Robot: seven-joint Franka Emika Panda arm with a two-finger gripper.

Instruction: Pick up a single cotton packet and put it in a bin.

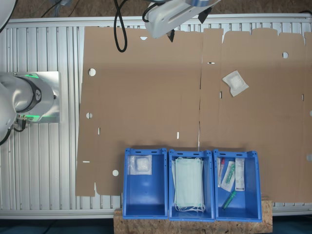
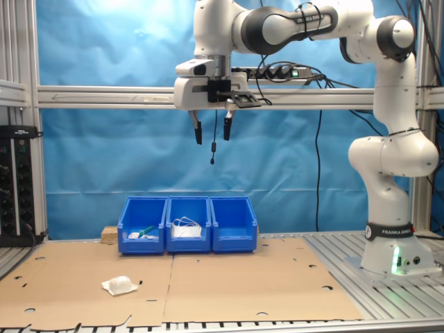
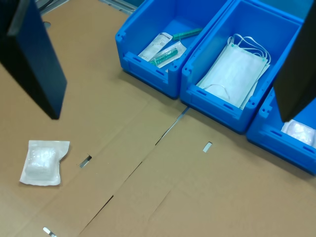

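Note:
A small square white cotton packet [image 1: 235,83] lies alone on the brown cardboard, toward the first exterior view's right, and it shows flat on the cardboard in the wrist view [image 3: 43,162]. In the second exterior view the same packet [image 2: 119,285] sits near the front at the second exterior view's left. My gripper [image 2: 213,130] hangs high above the table, open, with nothing between its dark fingers [image 3: 32,54]. It is far from the packet. Another cotton packet [image 1: 140,165] lies inside the blue bin [image 1: 127,195] at the first exterior view's left.
Three blue bins stand side by side at the cardboard's edge. The middle bin [image 1: 171,204] holds pale green face masks [image 1: 189,185], and the third bin [image 1: 254,195] holds long sachets [image 1: 231,175]. The arm's white base [image 2: 392,257] stands beside the cardboard.

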